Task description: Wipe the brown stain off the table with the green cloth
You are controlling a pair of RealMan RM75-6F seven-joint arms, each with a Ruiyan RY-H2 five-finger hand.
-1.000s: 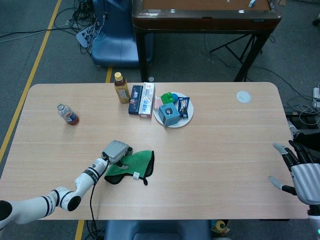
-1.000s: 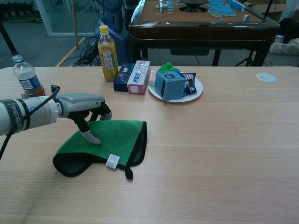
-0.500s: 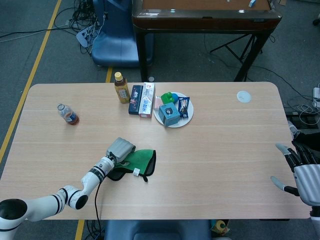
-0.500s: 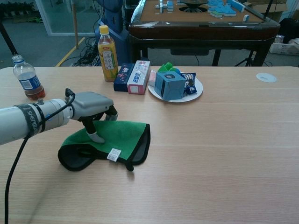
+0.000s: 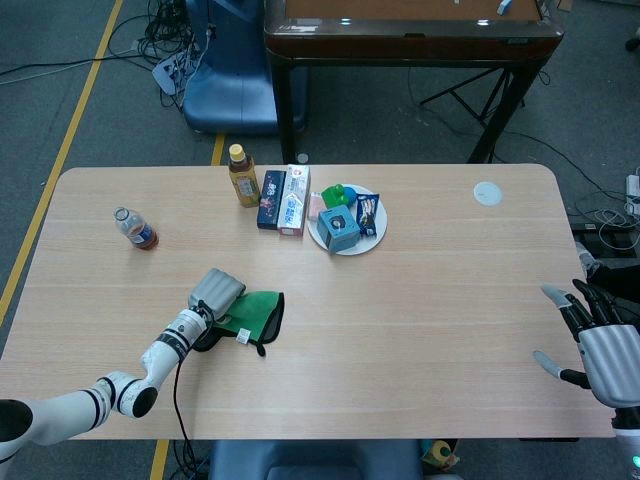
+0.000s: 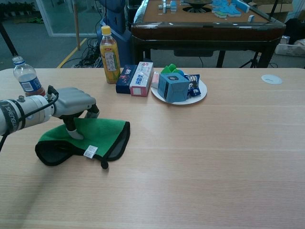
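The green cloth (image 6: pixel 97 136) (image 5: pixel 251 312), black-edged with a white tag, lies folded on the table's left front part. My left hand (image 6: pixel 72 104) (image 5: pixel 214 292) presses down on the cloth's left half with its fingers curled onto the fabric. No brown stain shows in either view; the cloth and hand cover the spot beneath them. My right hand (image 5: pixel 598 340) hovers at the table's right front corner, fingers spread, holding nothing; the chest view does not show it.
A small water bottle (image 6: pixel 27 79) stands at the far left. Behind the cloth are a yellow drink bottle (image 6: pixel 109 55), two boxes (image 6: pixel 137 76) and a white plate (image 6: pixel 199 98) with a blue box and snacks. A white disc (image 6: pixel 271 79) lies far right.
My left hand dragged the cloth a little to the left across the table. The right hand barely moved.
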